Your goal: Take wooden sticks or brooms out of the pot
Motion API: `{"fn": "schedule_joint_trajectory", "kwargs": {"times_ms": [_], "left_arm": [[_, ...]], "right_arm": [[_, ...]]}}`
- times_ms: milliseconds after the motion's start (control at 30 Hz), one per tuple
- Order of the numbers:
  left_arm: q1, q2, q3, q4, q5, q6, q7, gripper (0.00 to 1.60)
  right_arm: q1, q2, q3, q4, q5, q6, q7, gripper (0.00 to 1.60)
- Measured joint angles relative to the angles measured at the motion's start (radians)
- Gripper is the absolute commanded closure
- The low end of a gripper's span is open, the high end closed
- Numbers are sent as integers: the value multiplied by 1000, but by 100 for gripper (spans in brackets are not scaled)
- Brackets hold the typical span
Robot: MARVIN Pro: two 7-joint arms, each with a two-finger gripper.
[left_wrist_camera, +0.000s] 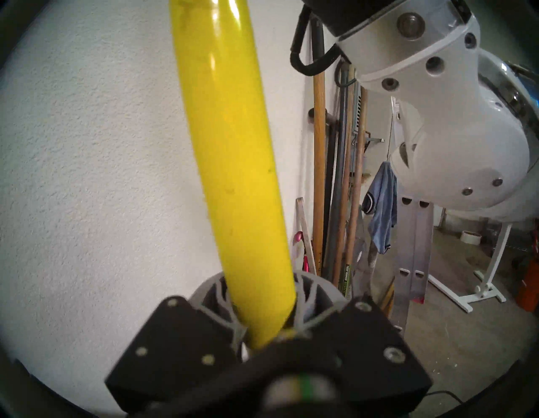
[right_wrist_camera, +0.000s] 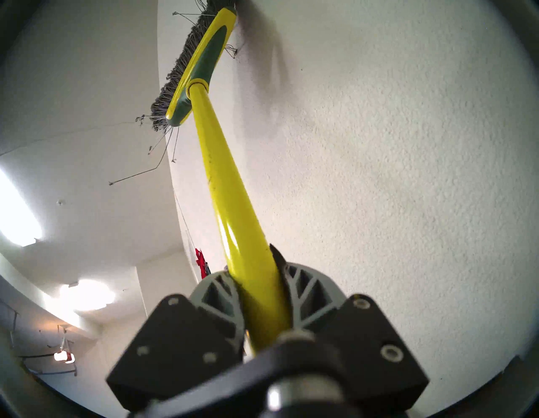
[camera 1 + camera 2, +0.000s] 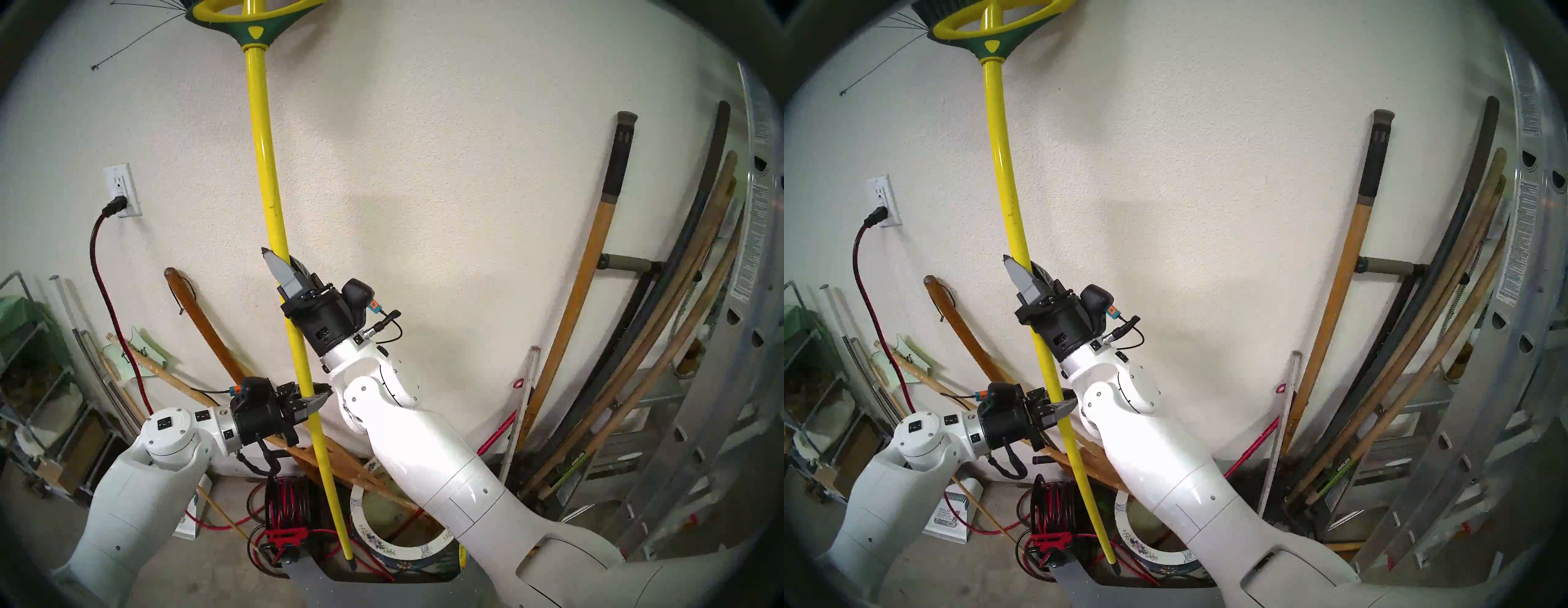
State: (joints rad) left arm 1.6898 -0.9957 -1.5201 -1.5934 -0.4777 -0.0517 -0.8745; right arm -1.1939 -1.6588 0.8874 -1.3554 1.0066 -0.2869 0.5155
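Note:
The broom [image 3: 271,191] is upright against the wall, with its yellow-and-green head and black bristles [image 2: 186,67] at the top. Its black lower tip hangs beside the left rim of the white flowered pot [image 3: 384,550]; I cannot tell whether the tip is inside. My right gripper [image 3: 282,263] is shut on the yellow pole at mid-height, one finger on each side [image 2: 259,280]. My left gripper [image 3: 316,397] is shut on the same pole lower down, reaching in from the left [image 1: 262,294]. My right arm hides much of the pot [image 3: 1153,554].
Brown wooden poles [image 3: 203,322] lean from the left wall down towards the pot. A red-and-black cord reel [image 3: 288,505] stands left of the pot. Long-handled tools [image 3: 581,297] and an aluminium ladder [image 3: 721,382] crowd the right. A shelf [image 3: 25,339] stands at far left.

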Motion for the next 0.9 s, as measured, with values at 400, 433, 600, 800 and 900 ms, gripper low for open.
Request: {"fn": "schedule_joint_trajectory", "kwargs": {"times_ms": [400, 433, 600, 800, 900], "left_arm": [[-23, -8, 8, 62, 29, -34, -20, 160], [-25, -10, 10, 68, 29, -37, -24, 160], [-32, -23, 29, 93, 35, -49, -32, 160], [-44, -41, 65, 134, 51, -60, -26, 160], [-55, -45, 89, 160, 73, -71, -25, 160]], "right_arm": [[-28, 14, -5, 0, 9, -26, 4, 160], [-30, 16, -6, 1, 9, -28, 6, 160], [-40, 26, -7, 6, 7, -30, 10, 160], [-54, 38, -8, 25, -2, -30, 15, 160], [-64, 44, -8, 38, -6, -32, 17, 160]]}}
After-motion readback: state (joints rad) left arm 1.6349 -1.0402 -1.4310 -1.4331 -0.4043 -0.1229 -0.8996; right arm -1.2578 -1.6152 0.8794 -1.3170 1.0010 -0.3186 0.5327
